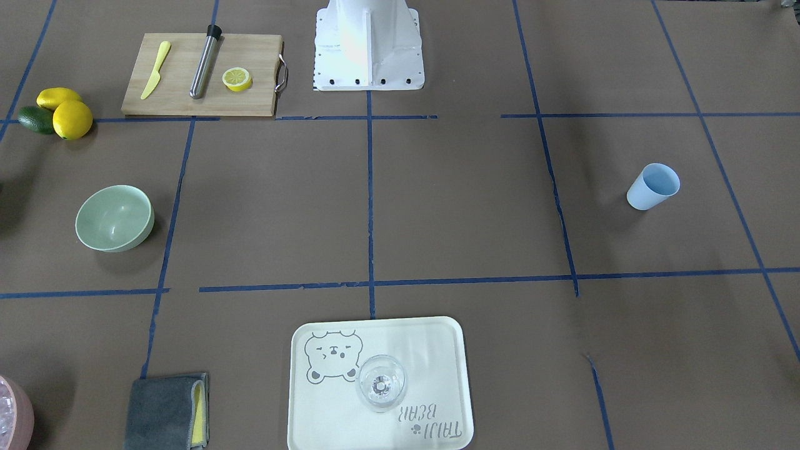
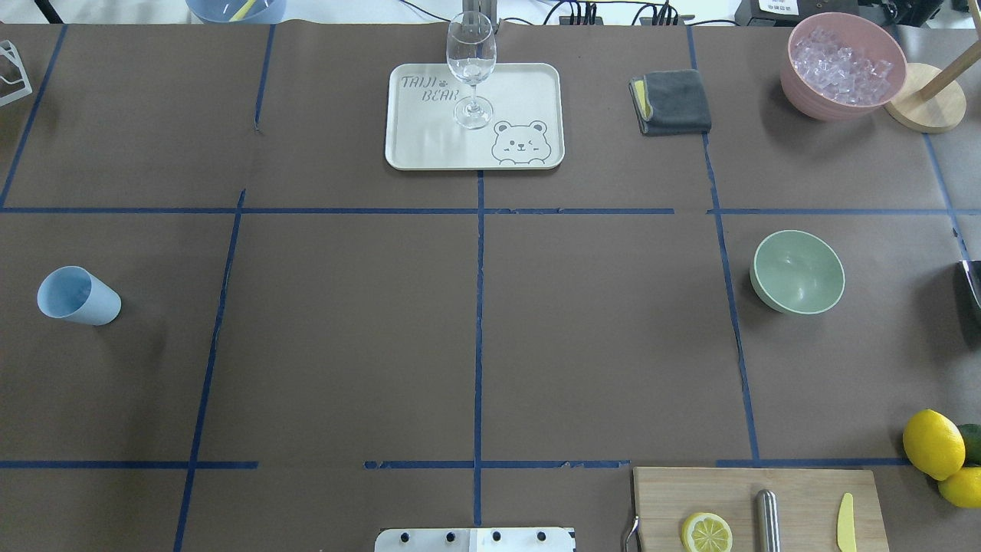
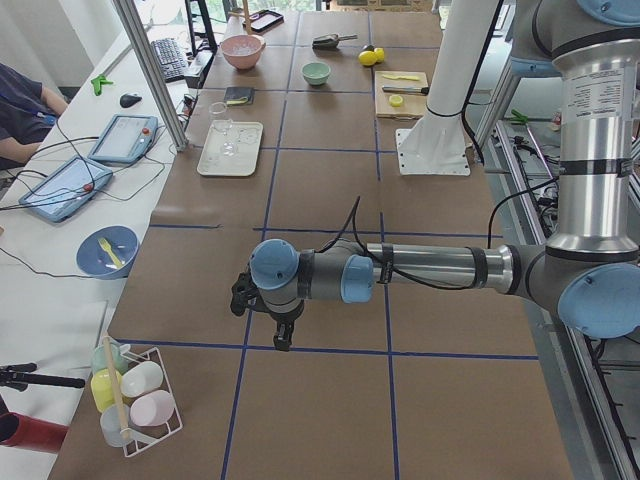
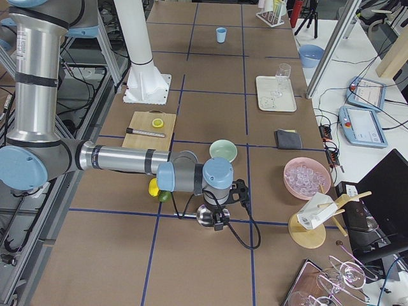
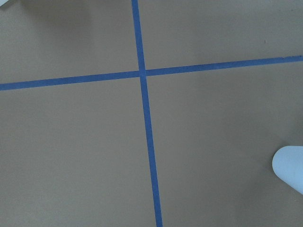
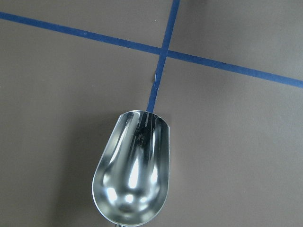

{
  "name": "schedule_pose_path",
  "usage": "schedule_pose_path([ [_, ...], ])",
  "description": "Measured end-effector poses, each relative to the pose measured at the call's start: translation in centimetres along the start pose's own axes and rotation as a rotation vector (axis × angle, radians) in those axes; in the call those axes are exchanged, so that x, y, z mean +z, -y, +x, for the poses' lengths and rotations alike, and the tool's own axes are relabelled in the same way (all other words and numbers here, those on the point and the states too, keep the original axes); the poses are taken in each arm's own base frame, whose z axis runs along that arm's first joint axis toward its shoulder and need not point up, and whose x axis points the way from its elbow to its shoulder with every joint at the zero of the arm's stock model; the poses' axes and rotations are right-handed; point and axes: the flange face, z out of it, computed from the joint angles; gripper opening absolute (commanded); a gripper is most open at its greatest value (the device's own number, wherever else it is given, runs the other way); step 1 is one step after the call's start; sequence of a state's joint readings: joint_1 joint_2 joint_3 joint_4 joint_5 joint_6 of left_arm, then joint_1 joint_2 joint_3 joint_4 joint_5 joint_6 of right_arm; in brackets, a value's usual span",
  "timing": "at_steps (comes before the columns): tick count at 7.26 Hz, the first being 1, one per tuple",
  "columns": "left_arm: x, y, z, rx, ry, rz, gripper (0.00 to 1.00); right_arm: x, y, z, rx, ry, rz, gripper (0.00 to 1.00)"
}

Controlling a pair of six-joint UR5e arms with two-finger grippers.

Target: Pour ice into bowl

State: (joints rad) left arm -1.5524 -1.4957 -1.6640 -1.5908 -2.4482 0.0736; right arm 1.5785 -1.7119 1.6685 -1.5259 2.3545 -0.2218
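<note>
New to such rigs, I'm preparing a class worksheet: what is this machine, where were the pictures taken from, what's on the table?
Two robot arms share one table. Two pictures look down on it, two look along it from its ends, two come from wrist cameras. On it: a mint-green bowl, a blue cup, a tray with a wine glass, a cutting board, a pink container of ice cubes. An empty metal scoop lies on the table below the right arm's open gripper.
</note>
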Motion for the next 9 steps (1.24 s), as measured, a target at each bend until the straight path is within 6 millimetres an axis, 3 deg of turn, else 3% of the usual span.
schedule_pose_path([
  [6,0.0,0.0,0.0,0.001,0.002,0.0,1.0,0.6,-0.1,0.5,0.02,0.004,-0.011,1.0],
  [9,-0.1,0.0,0.1,0.007,0.0,0.003,1.0,-1.6,2.8,-2.8,-0.085,0.001,0.103,1.0],
])
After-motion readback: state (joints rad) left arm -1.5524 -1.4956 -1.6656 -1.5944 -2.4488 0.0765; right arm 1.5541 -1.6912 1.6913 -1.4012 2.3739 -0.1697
